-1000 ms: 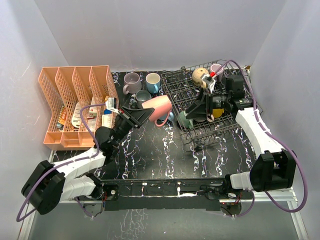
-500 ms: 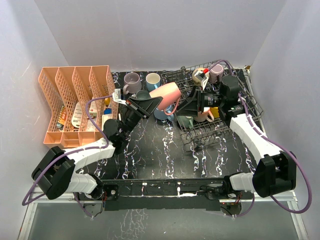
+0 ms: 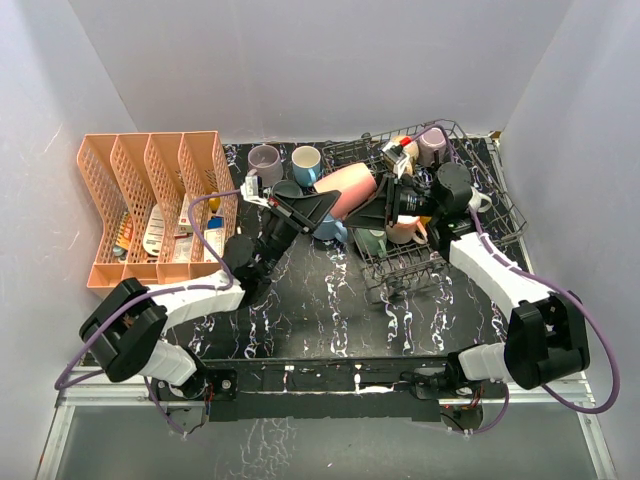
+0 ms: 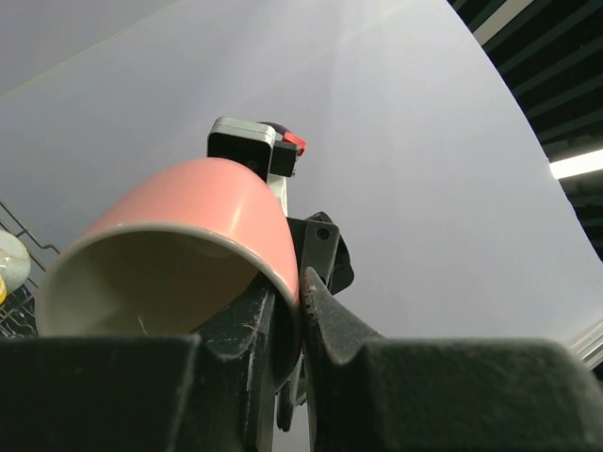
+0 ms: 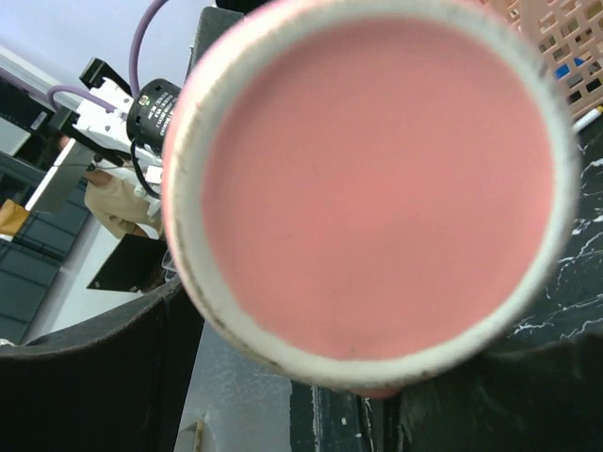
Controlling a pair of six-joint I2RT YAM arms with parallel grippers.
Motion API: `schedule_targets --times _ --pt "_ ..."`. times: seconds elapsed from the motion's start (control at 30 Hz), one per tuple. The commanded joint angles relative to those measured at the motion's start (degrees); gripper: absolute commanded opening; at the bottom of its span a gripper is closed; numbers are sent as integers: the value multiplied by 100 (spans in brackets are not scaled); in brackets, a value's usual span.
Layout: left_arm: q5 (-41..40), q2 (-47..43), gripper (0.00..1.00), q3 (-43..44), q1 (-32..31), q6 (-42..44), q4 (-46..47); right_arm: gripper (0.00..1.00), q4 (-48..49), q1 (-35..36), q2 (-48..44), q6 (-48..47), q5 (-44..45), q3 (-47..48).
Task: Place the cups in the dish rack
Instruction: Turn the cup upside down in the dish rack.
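Your left gripper (image 3: 322,204) is clamped on the rim of the pink cup (image 3: 350,185), held sideways in the air at the dish rack's (image 3: 420,268) left edge. Your right gripper (image 3: 380,212) is spread around the cup's base; you cannot tell whether it grips.

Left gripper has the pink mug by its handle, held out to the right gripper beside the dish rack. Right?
Not by the handle. The left wrist view shows the left gripper shut on the pink mug's wall at the rim, one finger inside, one outside. The rest stands: it is held out to the right gripper beside the dish rack.
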Motion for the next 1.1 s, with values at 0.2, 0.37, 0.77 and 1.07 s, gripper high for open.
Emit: schedule_targets --times 0.2,0.37,0.77,1.07 --pt "-173 147 0 473 -184 -52 1898 44 850 65 -110 495 227 -197" --pt "-193 78 0 416 -201 -22 1874 9 1113 67 -130 624 173 -305" --pt "-401 -316 42 -88 -209 46 1549 8 1325 -121 -200 670 53 -426" --pt "-640 -1030 64 -872 -206 276 824 8 1179 -458 -241 412 -53 -393"
